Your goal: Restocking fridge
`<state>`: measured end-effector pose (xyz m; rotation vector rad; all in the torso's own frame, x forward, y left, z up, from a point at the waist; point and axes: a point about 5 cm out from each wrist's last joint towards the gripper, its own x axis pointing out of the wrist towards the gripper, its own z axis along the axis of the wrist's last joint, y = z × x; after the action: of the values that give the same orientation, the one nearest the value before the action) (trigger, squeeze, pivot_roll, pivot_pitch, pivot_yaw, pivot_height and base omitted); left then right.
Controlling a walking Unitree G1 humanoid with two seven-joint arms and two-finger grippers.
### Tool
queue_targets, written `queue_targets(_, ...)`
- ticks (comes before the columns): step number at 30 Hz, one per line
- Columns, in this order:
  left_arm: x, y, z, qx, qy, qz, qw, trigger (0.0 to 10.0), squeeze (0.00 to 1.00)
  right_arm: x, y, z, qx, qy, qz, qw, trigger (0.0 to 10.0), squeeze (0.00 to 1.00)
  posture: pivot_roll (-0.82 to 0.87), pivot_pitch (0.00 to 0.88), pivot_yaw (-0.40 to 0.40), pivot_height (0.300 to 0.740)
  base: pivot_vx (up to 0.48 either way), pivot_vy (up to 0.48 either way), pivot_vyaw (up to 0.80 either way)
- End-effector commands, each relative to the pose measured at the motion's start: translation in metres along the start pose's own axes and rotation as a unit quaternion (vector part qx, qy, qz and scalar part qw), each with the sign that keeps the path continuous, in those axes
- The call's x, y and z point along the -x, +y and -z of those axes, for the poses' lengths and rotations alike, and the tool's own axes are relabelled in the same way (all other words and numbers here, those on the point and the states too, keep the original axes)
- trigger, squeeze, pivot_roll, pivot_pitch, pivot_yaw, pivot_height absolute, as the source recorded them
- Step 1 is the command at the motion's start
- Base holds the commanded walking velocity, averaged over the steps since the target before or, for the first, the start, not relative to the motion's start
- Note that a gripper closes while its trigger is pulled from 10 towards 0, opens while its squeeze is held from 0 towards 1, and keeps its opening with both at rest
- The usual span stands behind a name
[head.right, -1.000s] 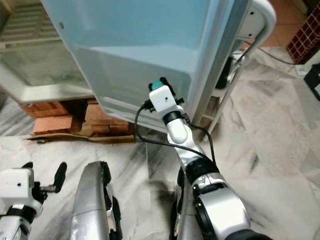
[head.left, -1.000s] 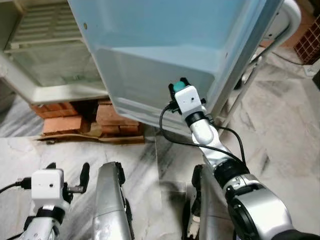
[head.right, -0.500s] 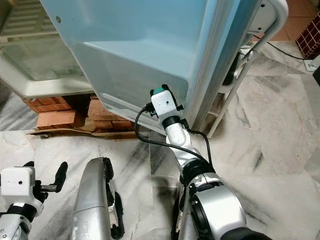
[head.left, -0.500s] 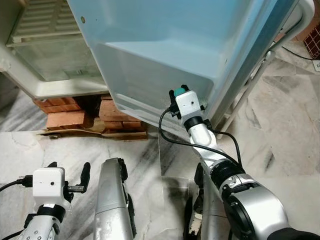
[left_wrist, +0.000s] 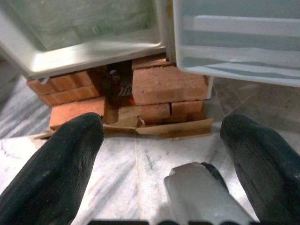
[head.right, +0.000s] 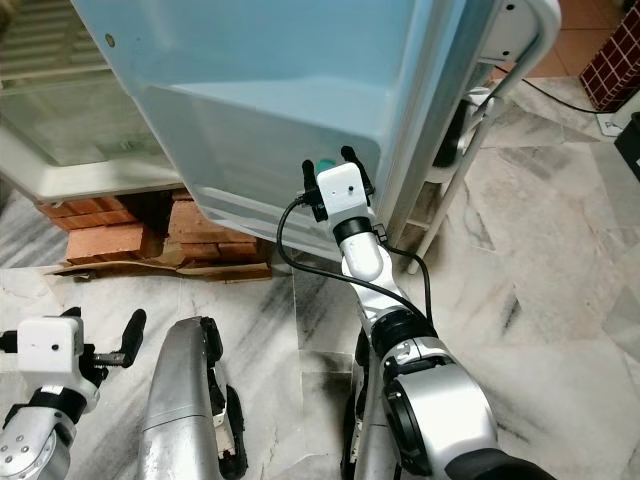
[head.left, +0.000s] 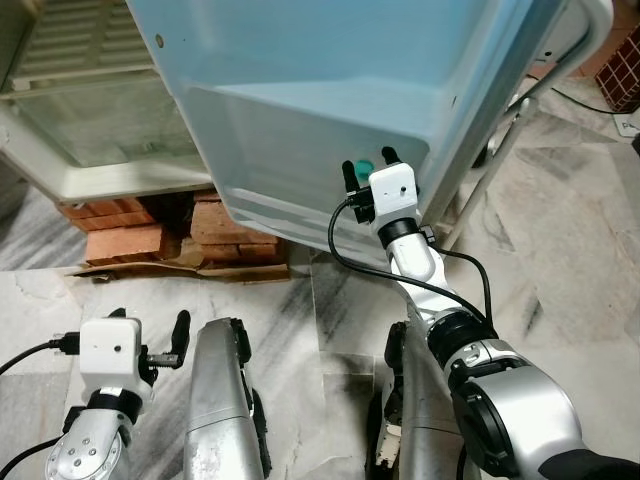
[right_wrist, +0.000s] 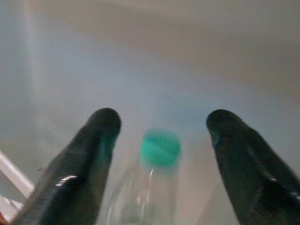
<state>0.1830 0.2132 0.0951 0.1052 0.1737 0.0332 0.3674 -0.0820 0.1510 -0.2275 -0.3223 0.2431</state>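
- one bottle (head.left: 360, 168) with a green cap stands in the fridge door's shelf (head.left: 300, 130), between the spread fingers of the right gripper (head.left: 366, 172); placing looks done, so the next move is likely a straight pull-back.
- right wrist view: the fingers (right_wrist: 89, 154) flank the cap, not touching it.
- left wrist view: left gripper (left_wrist: 164, 154) is apart, idle, facing bricks (left_wrist: 164, 89).

— Where is the bottle (right_wrist: 157, 154)?
— Between the spread fingers of the right gripper (head.left: 369, 167), in the fridge door (head.left: 320, 90) shelf.
— And by the left gripper (head.left: 150, 330)?
— Bricks (left_wrist: 164, 89) ahead of it, under the fridge (head.left: 90, 110), on the floor (head.left: 560, 260).
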Motion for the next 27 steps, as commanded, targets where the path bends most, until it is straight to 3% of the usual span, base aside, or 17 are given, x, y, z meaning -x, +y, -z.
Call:
queue_targets(1,0.001,0.001,0.009,-0.001,0.018,-0.005,1.0,10.0,0.0,0.0,0.0,-0.006,-0.011,-0.022,0.001,1.0,10.0,1.0,0.14,0.236,0.009,0.532,0.0,0.0,0.0)
queue_targets(7,-0.004,0.002,0.013,-0.001,0.017,-0.009,1.0,10.0,0.0,0.012,-0.003,-0.009,-0.028,-0.051,-0.016,0.998,10.0,1.0,0.11,0.185,0.012,0.532,0.0,0.0,0.0)
queue_targets(10,-0.006,0.003,0.016,-0.002,0.017,-0.011,1.0,10.0,0.0,0.035,-0.002,-0.005,-0.037,-0.054,-0.034,0.997,10.0,1.0,0.1,0.161,0.017,0.532,0.0,0.0,0.0)
queue_targets(16,-0.015,0.001,0.018,-0.001,0.014,-0.01,1.0,10.0,0.0,0.083,-0.005,0.018,-0.053,-0.002,-0.036,0.998,10.0,1.0,0.07,0.107,0.025,0.532,0.0,0.0,0.0)
queue_targets(24,-0.025,0.002,0.017,0.001,0.001,-0.015,1.0,10.0,0.0,0.108,-0.015,0.028,-0.075,0.043,0.002,0.996,10.0,1.0,0.05,0.059,0.031,0.532,0.0,0.0,0.0)
queue_targets(26,-0.026,0.003,0.017,0.003,-0.003,-0.014,1.0,10.0,0.0,0.113,-0.022,0.028,-0.104,0.065,0.034,0.992,10.0,1.0,0.04,0.048,0.034,0.532,0.0,0.0,0.0)
queue_targets(27,-0.027,0.002,0.017,0.004,-0.004,-0.012,1.0,10.0,0.0,0.113,-0.024,0.03,-0.114,0.08,0.047,0.989,10.0,0.41,0.03,0.047,0.033,0.532,0.0,0.0,0.0)
